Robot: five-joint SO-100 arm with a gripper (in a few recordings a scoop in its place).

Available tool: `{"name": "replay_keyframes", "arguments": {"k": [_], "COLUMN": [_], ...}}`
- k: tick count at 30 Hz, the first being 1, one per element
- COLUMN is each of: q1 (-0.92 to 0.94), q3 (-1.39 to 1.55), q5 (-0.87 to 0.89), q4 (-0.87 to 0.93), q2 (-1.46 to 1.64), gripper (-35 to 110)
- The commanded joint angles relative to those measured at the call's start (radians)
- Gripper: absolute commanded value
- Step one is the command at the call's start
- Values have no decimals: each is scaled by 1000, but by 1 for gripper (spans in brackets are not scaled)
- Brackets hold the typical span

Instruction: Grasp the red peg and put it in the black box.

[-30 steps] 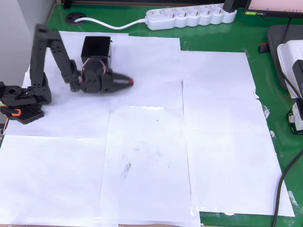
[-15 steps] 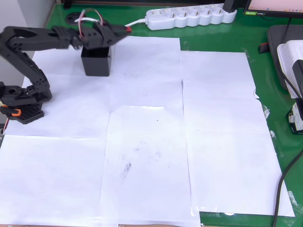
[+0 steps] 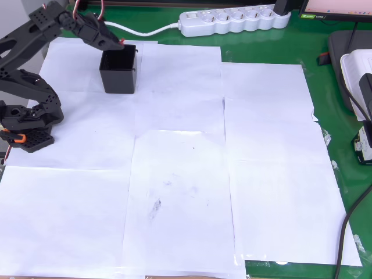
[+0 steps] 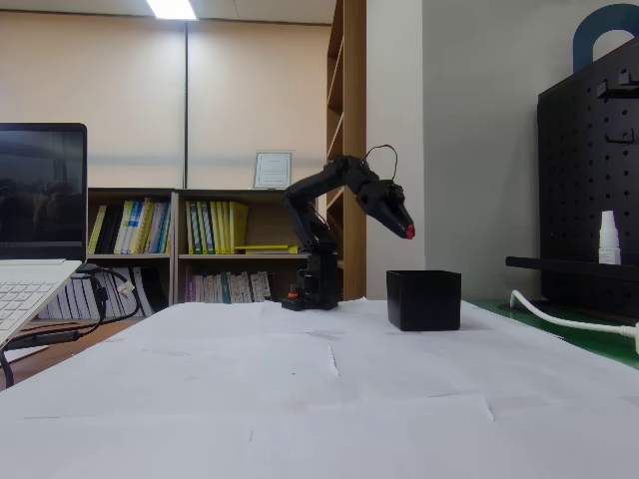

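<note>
A: Where's the red peg?
B: Pinched at the tip of the gripper, up in the air above the black box, nothing touching the box.
A: And from overhead?
B: The gripper sits over the box's far rim, jaws narrow around the peg. The box stands on white paper; a power strip lies beyond it.

The arm is built of black jointed plastic links. Red and white wires are looped near the gripper. An orange clip is fitted at the base.
</note>
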Motion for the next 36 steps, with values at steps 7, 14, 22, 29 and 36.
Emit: {"name": "replay_keyframes", "arguments": {"k": [7,14,22,29,36], "q1": [-72,-67,-66,-55,-48], "q3": [287,339,339,341,379], "q5": [179,224,244,232,221], "q4": [207,160,126,156,176], "q2": [290,425,495,492,492], "gripper": [0,0,1,19,22]}}
